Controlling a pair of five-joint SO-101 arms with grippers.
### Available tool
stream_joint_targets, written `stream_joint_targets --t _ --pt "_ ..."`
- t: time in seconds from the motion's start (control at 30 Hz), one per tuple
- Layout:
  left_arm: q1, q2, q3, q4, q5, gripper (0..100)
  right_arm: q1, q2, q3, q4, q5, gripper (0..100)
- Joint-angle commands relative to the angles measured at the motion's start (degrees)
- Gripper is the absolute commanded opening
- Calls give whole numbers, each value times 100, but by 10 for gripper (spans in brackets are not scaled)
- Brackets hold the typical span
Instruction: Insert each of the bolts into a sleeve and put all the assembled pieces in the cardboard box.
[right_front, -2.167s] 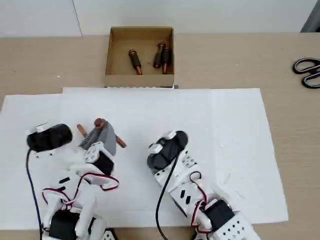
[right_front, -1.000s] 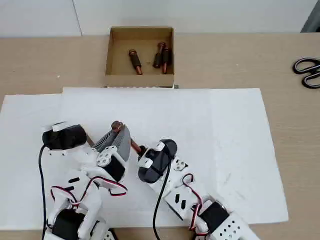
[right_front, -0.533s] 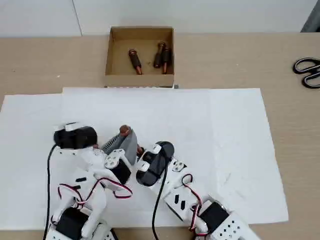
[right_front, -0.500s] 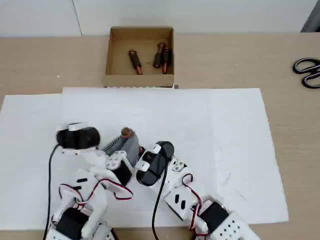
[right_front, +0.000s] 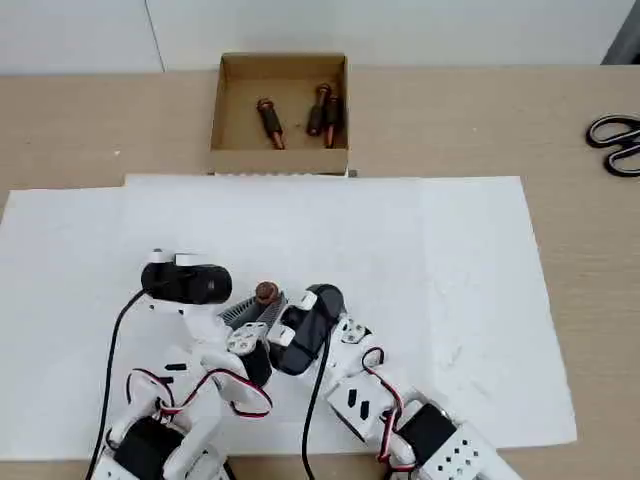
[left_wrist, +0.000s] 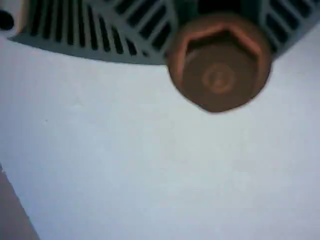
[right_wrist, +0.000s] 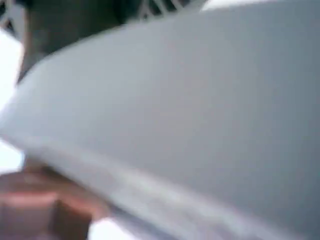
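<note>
My left gripper (right_front: 260, 306) is shut on a copper bolt (right_front: 266, 292) whose hex head pokes out at its tip. In the left wrist view the bolt head (left_wrist: 217, 75) sits between the grey ribbed fingers (left_wrist: 100, 35), just above the white paper. My right gripper (right_front: 288, 322) is pressed up against the left one from the right, and its tip is hidden under the black wrist motor. A copper piece (right_wrist: 40, 210) shows blurred in the right wrist view, beside a large grey surface. The cardboard box (right_front: 280, 160) at the back holds three assembled pieces (right_front: 270, 122).
A large white paper sheet (right_front: 450, 280) covers the table's front half, with both arms on its near part. Black scissors (right_front: 615, 140) lie at the far right edge. Bare tabletop (right_front: 470, 110) surrounds the box.
The left arm has carried the bolt rightward and toward the front. The right gripper has shifted left to meet it, and the two now touch.
</note>
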Motion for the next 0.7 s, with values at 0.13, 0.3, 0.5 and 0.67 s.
stream_joint_targets --t 0.13,0.3,0.5,0.67 --pt "141 44 136 -97 -246 111 92 -84 -448 -330 70 2" --pt "132 44 127 -88 -246 265 92 -84 -413 -321 70 2" --pt "-123 53 -31 -79 -255 264 92 -84 -290 -321 70 2" --pt "-510 62 -277 -88 -703 265 92 -84 -264 -321 62 2"
